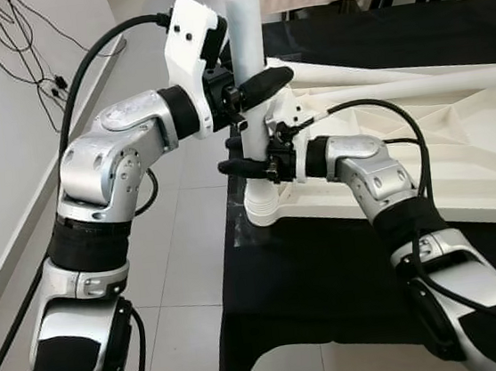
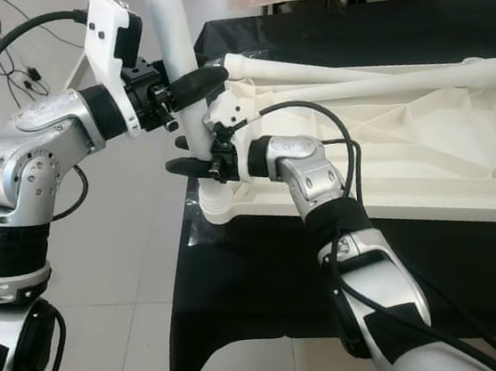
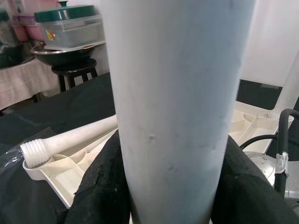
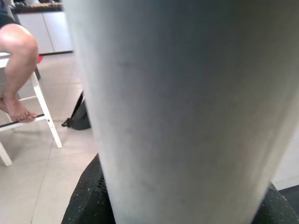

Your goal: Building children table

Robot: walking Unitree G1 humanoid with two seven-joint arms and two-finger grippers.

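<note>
Table leg [image 1: 247, 51]: stood upright in the corner socket of the upturned table top [image 1: 460, 157] on the black cloth. Clamped high by the left gripper [image 1: 251, 91], lower by the right gripper [image 1: 249, 154]. Judged light, stiff, smooth plastic; best held mid-shaft.

Both arms are built of rounded silver shells joined by ribbed black sleeves at the elbows and upper arms. The left arm [image 1: 107, 166] ends in a white angular wrist housing [image 1: 192, 44], fed by a thick black cable looping over it. The right arm [image 1: 372, 176] carries thinner black cables along its forearm. Small screws dot the silver joints. The black fingers [image 3: 100, 186] have a coarse, textured surface.
</note>
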